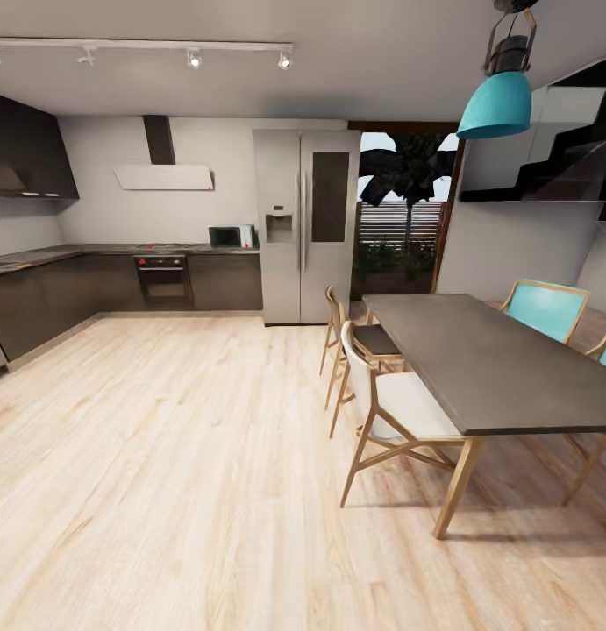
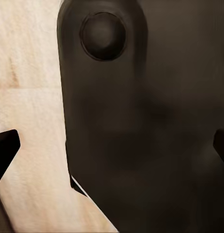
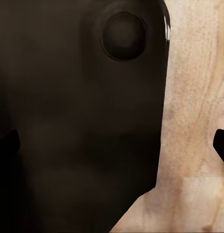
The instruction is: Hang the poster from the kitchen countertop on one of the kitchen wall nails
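The kitchen countertop (image 1: 92,251) runs along the far wall and round the left corner, dark and glossy over dark cabinets. The poster is out of view, and I cannot make out any wall nails on the pale grey wall (image 1: 101,140) at this distance. My left gripper (image 2: 112,148) is open, its dark fingertips (image 2: 5,151) far apart at the frame's edges, over a dark part of the robot's body and pale wood floor. My right gripper (image 3: 112,145) is open in the same way, with nothing between its fingertips (image 3: 221,145).
A matte dark dining table (image 1: 478,359) with wooden chairs (image 1: 386,412) stands at the right. A steel fridge (image 1: 307,223) is at the back centre, with an oven (image 1: 162,276) and microwave (image 1: 231,236) to its left. A teal lamp (image 1: 497,101) hangs above. Wood floor (image 1: 180,456) stretches ahead.
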{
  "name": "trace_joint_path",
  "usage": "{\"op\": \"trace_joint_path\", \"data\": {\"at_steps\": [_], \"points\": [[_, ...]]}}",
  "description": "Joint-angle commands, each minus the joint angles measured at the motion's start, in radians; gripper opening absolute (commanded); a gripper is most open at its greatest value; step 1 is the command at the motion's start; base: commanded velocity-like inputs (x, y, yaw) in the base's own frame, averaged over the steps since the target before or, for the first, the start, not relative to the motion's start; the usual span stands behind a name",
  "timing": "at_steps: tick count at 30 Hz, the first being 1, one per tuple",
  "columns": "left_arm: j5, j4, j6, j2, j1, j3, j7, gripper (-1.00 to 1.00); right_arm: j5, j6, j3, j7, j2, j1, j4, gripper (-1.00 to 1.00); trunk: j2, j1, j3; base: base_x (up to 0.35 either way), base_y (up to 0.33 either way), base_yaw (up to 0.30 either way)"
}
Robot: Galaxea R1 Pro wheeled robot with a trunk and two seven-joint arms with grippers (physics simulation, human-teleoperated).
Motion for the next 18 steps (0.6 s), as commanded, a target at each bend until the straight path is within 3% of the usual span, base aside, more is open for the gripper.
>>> {"op": "trace_joint_path", "data": {"at_steps": [1, 5, 18], "points": [[0.0, 0.0, 0.0, 0.0, 0.0, 0.0, 0.0, 1.0, 0.0, 0.0, 0.0, 0.0, 0.0, 0.0, 0.0, 1.0, 0.0, 0.0, 0.0, 0.0, 0.0, 0.0], [0.0, -0.012, -0.002, -0.015, 0.006, -0.002, -0.015, 1.0, 0.003, 0.022, 0.007, 0.012, 0.02, -0.004, 0.0, 1.0, 0.0, 0.0, 0.0, 0.0, 0.0, 0.0], [0.0, -0.012, -0.002, -0.015, 0.006, -0.002, -0.015, 1.0, 0.003, 0.022, 0.007, 0.012, 0.02, -0.004, 0.0, 1.0, 0.0, 0.0, 0.0, 0.0, 0.0, 0.0]]}}
